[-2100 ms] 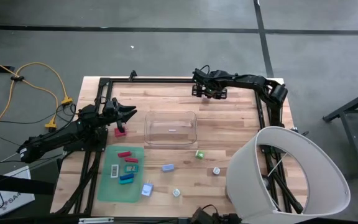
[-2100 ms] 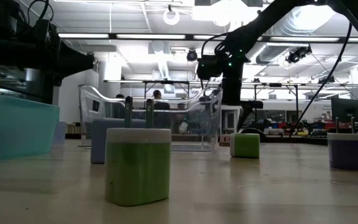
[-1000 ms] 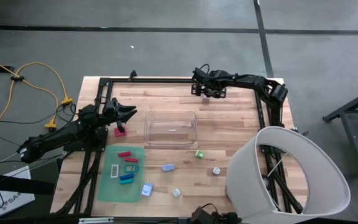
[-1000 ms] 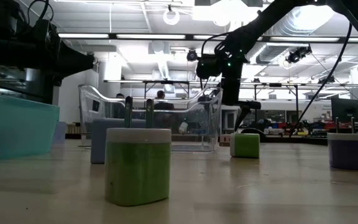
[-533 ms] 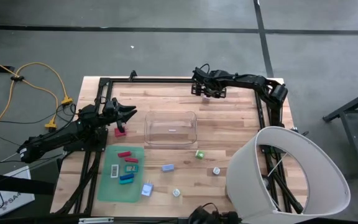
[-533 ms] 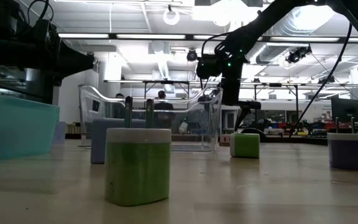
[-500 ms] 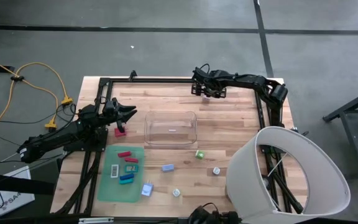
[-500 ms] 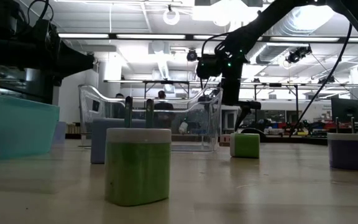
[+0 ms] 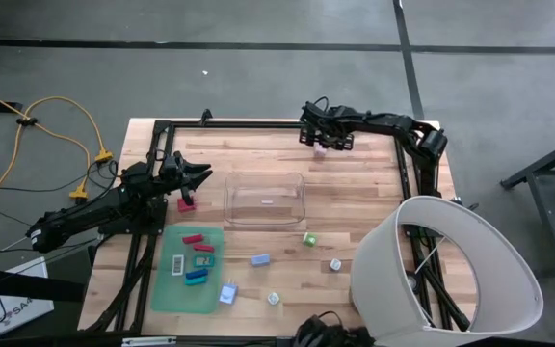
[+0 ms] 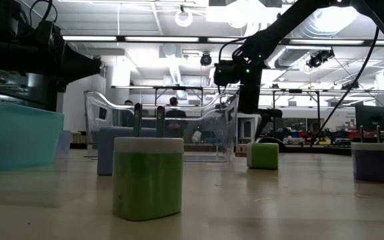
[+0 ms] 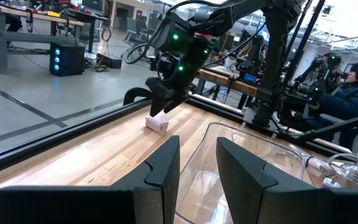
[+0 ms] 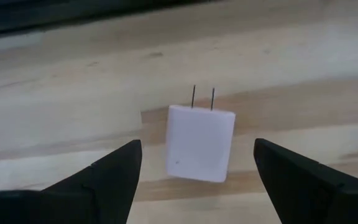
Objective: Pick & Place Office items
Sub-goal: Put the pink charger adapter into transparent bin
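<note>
My right gripper [image 9: 322, 137] hovers open by the table's far edge, its fingers on either side of a white two-pronged plug block [image 12: 201, 143] without touching it. The block lies flat on the wood [image 9: 320, 149]. My left gripper [image 9: 200, 175] waits open at the table's left, above a red piece [image 9: 186, 202]. Several small pieces lie in the green bin [image 9: 167, 289]: a red one [image 9: 193, 239], a teal one [image 9: 203, 248], a blue one [image 9: 196, 276]. Others sit on bare wood: a blue one [image 9: 260, 259], a green one [image 9: 308, 239], a white one [image 9: 335, 263].
The clear bin [image 9: 265, 198] stands mid-table between the arms. A large white cone-shaped shade [image 9: 446, 275] covers the table's right near corner. A black frame rail [image 9: 249, 122] runs along the far edge. In the low view a green block [image 10: 147, 177] stands close to the camera.
My right gripper has shifted slightly toward the table's far edge, so the white plug block now shows beside it in the high view. The left arm has kept still.
</note>
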Robot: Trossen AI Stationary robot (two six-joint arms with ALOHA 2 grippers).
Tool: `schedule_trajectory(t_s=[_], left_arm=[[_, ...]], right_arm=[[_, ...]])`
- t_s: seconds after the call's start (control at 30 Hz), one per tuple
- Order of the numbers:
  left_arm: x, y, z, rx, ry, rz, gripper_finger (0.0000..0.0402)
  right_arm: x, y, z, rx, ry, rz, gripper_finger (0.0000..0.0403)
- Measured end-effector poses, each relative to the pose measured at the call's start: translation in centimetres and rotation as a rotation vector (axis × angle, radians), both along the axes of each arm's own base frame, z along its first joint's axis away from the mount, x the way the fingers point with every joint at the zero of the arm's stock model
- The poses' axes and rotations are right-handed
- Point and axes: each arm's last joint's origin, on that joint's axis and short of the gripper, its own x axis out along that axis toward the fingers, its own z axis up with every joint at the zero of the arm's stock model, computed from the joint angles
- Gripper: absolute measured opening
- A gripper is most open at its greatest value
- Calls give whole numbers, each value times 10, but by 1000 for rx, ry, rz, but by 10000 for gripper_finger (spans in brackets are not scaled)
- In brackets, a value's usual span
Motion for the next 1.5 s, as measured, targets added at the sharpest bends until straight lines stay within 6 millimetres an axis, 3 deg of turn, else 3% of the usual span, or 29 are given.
schedule_trajectory(t_s=[0.2,0.67,0.87,1.5], left_arm=[[0,0,0,0,0,0,102],[0,0,0,0,0,0,102],[0,0,0,0,0,0,102],[0,0,0,0,0,0,102]], right_arm=[[-7,5,-15,28,25,-29,299],[-5,2,-22,-7,-34,-56,299],[-4,1,-39,34,-5,-44,299],[-4,-1,-40,38,1,-6,298]])
